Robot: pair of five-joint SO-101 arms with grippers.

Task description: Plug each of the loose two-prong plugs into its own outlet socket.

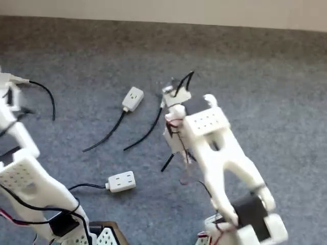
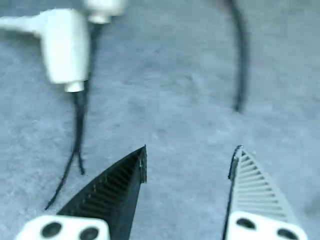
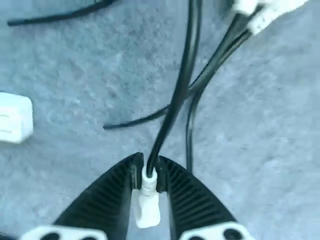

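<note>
My right gripper (image 3: 148,170) is shut on a small white two-prong plug (image 3: 146,206), whose black cord (image 3: 180,80) runs away across the carpet. In the high view this gripper (image 1: 176,93) hangs over the middle of the floor, just right of a white outlet socket (image 1: 133,98) on a black cord. A second white outlet socket (image 1: 121,181) lies nearer the arm bases. My left gripper (image 2: 190,157) is open above bare carpet, with a white outlet block (image 2: 65,45) and its cord ahead of it.
Grey carpet (image 1: 265,76) covers the floor, open on the far and right sides. Loose black cords (image 1: 145,132) trail between the two sockets. The left arm (image 1: 25,178) stands at the left edge, with its own cable looping beside it.
</note>
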